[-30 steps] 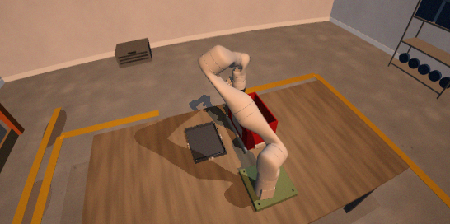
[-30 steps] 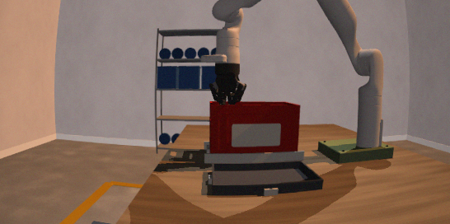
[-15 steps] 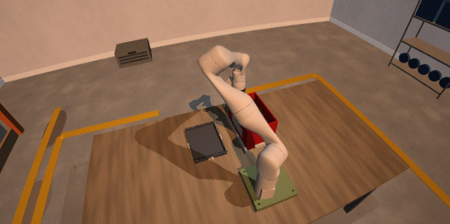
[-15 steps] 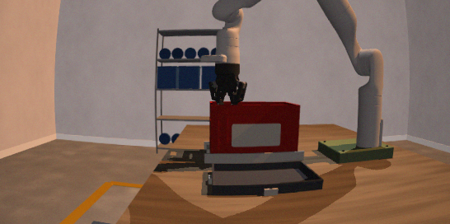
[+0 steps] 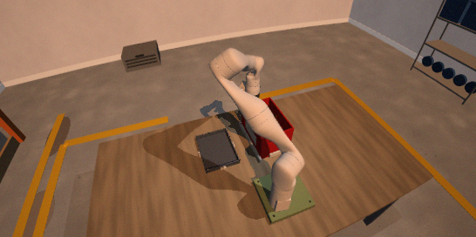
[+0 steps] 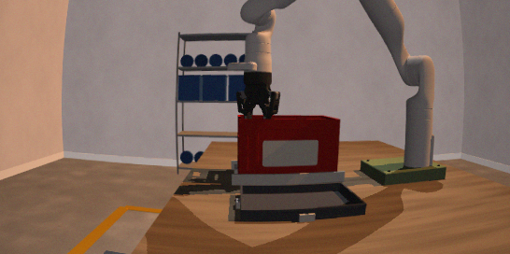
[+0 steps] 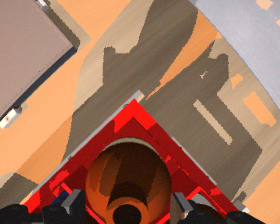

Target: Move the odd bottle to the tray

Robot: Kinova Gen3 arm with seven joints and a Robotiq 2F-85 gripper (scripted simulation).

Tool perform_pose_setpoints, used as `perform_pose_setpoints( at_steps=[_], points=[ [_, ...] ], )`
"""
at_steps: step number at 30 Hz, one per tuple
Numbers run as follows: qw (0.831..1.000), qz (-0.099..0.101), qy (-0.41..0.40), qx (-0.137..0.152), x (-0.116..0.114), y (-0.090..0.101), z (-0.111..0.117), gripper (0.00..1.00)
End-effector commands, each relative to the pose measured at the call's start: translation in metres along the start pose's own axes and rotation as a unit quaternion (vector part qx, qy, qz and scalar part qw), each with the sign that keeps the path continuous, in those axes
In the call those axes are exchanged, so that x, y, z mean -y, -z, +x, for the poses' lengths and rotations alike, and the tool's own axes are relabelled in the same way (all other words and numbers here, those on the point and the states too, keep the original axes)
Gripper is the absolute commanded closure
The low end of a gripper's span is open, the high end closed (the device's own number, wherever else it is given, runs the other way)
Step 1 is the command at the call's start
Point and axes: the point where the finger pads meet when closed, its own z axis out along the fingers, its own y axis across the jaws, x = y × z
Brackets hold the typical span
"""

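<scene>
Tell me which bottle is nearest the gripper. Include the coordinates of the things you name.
The brown bottle (image 7: 128, 175) in the crate's (image 7: 126, 120) corner: its neck alone lies between the gripper's (image 6: 258, 117) (image 7: 127, 206) open fingers.

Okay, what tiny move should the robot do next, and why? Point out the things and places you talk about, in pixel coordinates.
Probably lift the hand (image 6: 258, 117) (image 7: 127, 205) straight up a little: its fingers stand apart, one on each side of the brown bottle's neck (image 7: 127, 214), and rising should keep them from bumping it.
</scene>
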Motion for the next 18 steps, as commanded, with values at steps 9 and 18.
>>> perform_pose_setpoints(
  at_steps=[9, 18],
  points=[
    [1.0, -0.001, 0.0, -0.001, -0.0004, 0.0008, 0.0002, 0.36],
    [1.0, -0.001, 0.0, -0.001, -0.0004, 0.0046, 0.0002, 0.36]
  ],
)
